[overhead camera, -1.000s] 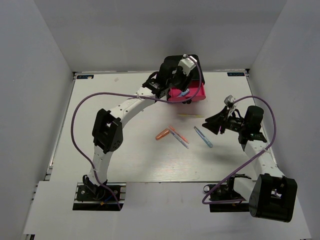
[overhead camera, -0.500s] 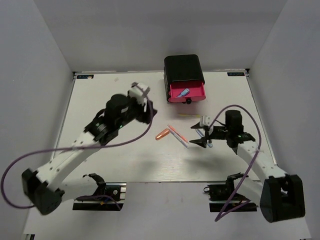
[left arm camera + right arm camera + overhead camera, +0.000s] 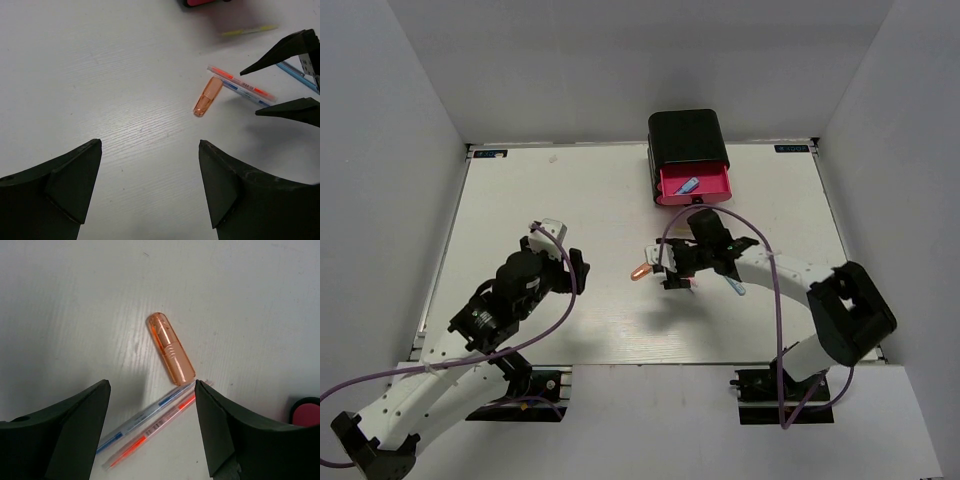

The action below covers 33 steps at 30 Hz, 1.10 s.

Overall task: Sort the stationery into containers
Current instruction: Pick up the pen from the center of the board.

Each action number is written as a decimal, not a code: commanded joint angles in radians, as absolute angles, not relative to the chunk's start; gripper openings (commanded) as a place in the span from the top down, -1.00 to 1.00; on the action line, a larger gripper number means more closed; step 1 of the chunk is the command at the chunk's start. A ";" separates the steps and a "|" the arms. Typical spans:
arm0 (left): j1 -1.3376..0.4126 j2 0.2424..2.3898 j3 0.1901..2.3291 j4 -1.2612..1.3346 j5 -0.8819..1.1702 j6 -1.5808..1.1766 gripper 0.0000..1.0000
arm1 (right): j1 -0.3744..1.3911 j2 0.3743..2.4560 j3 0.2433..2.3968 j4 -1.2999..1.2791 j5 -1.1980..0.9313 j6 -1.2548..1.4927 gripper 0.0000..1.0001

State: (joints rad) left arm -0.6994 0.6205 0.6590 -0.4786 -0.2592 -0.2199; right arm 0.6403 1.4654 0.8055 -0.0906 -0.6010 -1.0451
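The black box (image 3: 686,134) stands at the back with one pink-red drawer (image 3: 713,189) pulled open; a short blue capsule (image 3: 688,185) lies in it. An orange capsule (image 3: 643,271) lies mid-table beside a thin orange pen (image 3: 155,430) and a thin blue pen (image 3: 145,415). My right gripper (image 3: 668,268) is open and empty, hovering over these pens (image 3: 152,386). A light-blue pen (image 3: 733,285) lies by the right arm. A yellow stick (image 3: 248,31) shows in the left wrist view. My left gripper (image 3: 577,268) is open and empty, left of the capsule (image 3: 149,147).
The white table (image 3: 560,200) is walled in by grey panels on three sides. Purple cables loop from both arms. The right arm's forearm lies across the table between the drawer and the pens.
My left arm pulled back from the drawer to the near left of the table. My right arm swung left, from beside the light-blue pen to over the thin pens.
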 commanded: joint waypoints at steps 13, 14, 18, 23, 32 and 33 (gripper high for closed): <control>-0.695 0.551 0.690 -0.523 -0.354 -0.270 -0.76 | 0.747 1.859 1.208 -0.296 -0.397 -1.167 -0.22; -0.695 0.551 0.690 -0.523 -0.354 -0.279 -0.76 | 0.750 1.867 1.215 -0.325 -0.396 -1.176 -0.22; -0.695 0.532 0.690 -0.523 -0.354 -0.279 -0.76 | 0.761 1.896 1.218 -0.333 -0.384 -1.193 -0.22; -0.695 0.532 0.690 -0.523 -0.354 -0.279 -0.76 | 0.762 1.950 1.252 -0.400 -0.385 -1.224 -0.16; -0.695 0.514 0.681 -0.514 -0.364 -0.279 -0.76 | 0.776 1.984 1.295 -0.577 -0.460 -1.255 0.67; -0.695 0.514 0.681 -0.514 -0.364 -0.279 -0.76 | 0.776 1.980 1.298 -0.593 -0.478 -1.243 0.74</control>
State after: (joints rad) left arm -0.6991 0.5232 0.6609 -0.5232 -0.3504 -0.2718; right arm 0.7624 1.9499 1.2881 -0.4179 -0.4183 -1.2251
